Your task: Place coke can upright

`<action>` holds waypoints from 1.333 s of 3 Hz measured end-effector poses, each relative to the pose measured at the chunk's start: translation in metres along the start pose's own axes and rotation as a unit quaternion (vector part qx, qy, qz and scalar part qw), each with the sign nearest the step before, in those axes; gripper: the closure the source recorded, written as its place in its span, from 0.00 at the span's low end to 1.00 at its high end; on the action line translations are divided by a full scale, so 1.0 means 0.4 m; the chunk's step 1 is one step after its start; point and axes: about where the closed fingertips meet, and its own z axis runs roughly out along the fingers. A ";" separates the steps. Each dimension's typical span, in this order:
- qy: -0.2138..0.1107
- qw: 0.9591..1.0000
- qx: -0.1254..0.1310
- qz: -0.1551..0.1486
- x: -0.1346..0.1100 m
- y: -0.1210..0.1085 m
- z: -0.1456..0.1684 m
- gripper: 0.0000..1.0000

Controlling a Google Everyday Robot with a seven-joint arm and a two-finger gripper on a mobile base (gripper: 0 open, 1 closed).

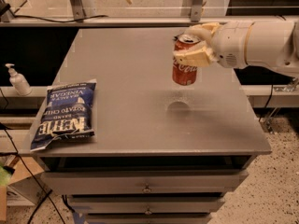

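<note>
The coke can [184,69] is red with white script and a silver top. It hangs upright in the air above the right half of the grey table [140,120], with its shadow on the tabletop below it. My gripper [195,45] reaches in from the right on a white arm and is shut on the can's upper part, one tan finger in front and one behind.
A blue chip bag [64,113] lies flat at the table's front left. A soap dispenser bottle [18,80] stands on a shelf left of the table. Drawers [147,186] sit under the tabletop. A rail with metal posts runs behind the table.
</note>
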 end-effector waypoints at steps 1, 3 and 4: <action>-0.023 0.999 0.023 -0.026 -0.006 -0.020 0.023 1.00; -0.027 0.996 0.062 -0.063 0.037 -0.081 0.071 1.00; -0.022 0.996 0.067 -0.055 0.070 -0.111 0.089 0.84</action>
